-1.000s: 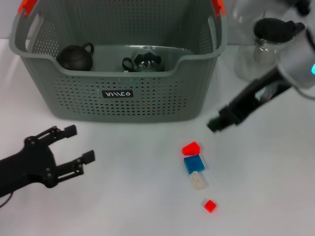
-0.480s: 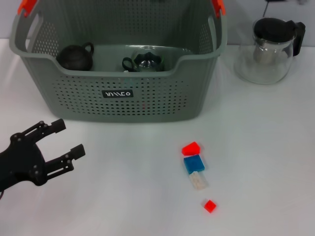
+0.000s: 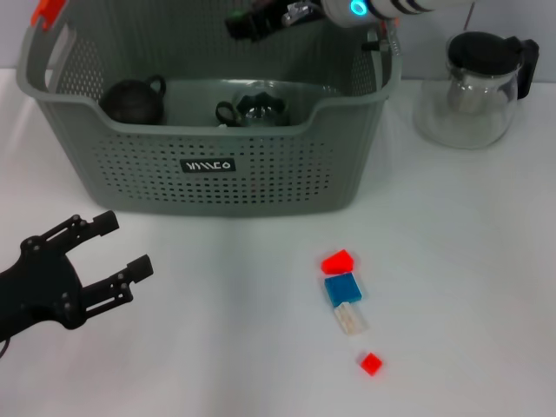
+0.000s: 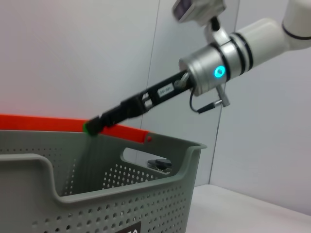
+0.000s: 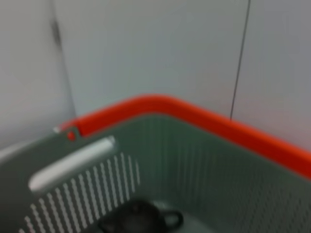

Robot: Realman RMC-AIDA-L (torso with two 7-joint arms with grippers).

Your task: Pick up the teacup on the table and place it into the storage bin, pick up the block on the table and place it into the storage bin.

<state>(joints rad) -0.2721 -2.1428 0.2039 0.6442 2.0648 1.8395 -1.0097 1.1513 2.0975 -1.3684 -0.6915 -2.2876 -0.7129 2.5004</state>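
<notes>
The grey perforated storage bin (image 3: 287, 178) stands at the back of the table. Inside it are a black teapot (image 3: 132, 100) and a dark glossy teacup (image 3: 252, 111). Blocks lie in front on the table: a red one (image 3: 337, 260), a blue one (image 3: 342, 287), a cream one (image 3: 350, 319) and a small red one (image 3: 371, 363). My left gripper (image 3: 123, 244) is open and empty at the front left, above the table. My right gripper (image 3: 246, 22) reaches over the bin's back part. It also shows in the left wrist view (image 4: 121, 110), above the bin (image 4: 29, 167).
A glass pot with a black lid (image 3: 476, 87) stands right of the bin. The right wrist view shows the bin's orange handle (image 5: 194, 114) and the black teapot (image 5: 141, 221) below it.
My right arm was over the table at the right one second ago, left the view, and now reaches over the bin's back. My left gripper drew back a little to the left.
</notes>
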